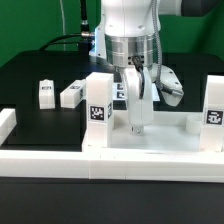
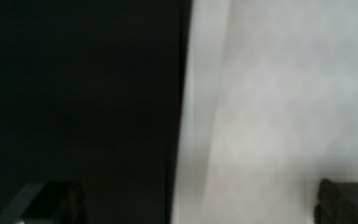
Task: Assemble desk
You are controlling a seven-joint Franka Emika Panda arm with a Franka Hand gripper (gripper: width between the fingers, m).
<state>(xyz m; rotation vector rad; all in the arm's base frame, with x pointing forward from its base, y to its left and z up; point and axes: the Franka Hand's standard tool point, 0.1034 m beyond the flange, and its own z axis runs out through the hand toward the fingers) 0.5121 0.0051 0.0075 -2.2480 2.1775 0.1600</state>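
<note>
The white desk top lies against the front rail, near the exterior view's right. Two tagged white legs stand upright on it, one at its left corner and one at its right corner. My gripper points straight down between them, low over the top, and its white fingers merge with the white parts. In the wrist view the gripper is open, its dark fingertips far apart. A blurred white surface fills the half beyond them and black mat the other half. Nothing is gripped.
Two more tagged legs lie on the black mat at the exterior view's left. The long white border rail runs along the front, with a side rail running back at the left. Another white piece sits just right of the gripper.
</note>
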